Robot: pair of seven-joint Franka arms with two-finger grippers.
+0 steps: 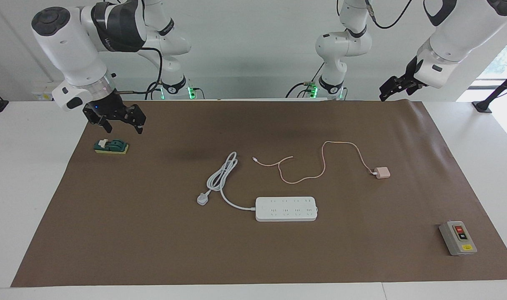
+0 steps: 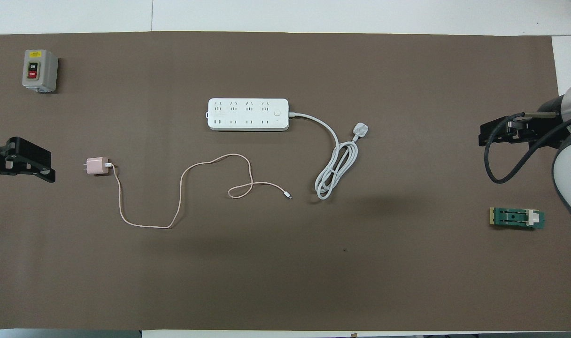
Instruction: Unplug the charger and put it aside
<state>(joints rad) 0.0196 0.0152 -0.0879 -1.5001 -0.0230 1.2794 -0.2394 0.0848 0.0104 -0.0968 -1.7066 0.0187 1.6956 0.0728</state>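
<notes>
Two arms, two tools, one charger. Read on the facing view's clock, the right tool [image 1: 121, 127] hangs released and empty at ten o'clock, over the brown-covered surface [image 1: 153, 233] just beside a single green block [image 1: 111, 146]. Toward the centre lies one white power strip [image 1: 286, 208], none of its sockets occupied. Its thick cord [image 1: 222, 175] is bundled at the strip's ten o'clock and ends in one white plug [image 1: 202, 199] lying flat. The pink charger [image 1: 382, 172] rests unplugged on the surface at the strip's two o'clock, well apart from it. The charger's thin cable [image 1: 325, 162] snakes off toward nine o'clock and ends in a small connector [image 1: 254, 158]. At one o'clock the left tool [image 1: 387, 92] hangs over the edge of the brown cover, released and holding nothing. One grey switch box [image 1: 458, 238] sits at four o'clock. In the overhead view the left tool is cut off by the frame's edge, and the right tool is partly hidden by its own arm and hose.
</notes>
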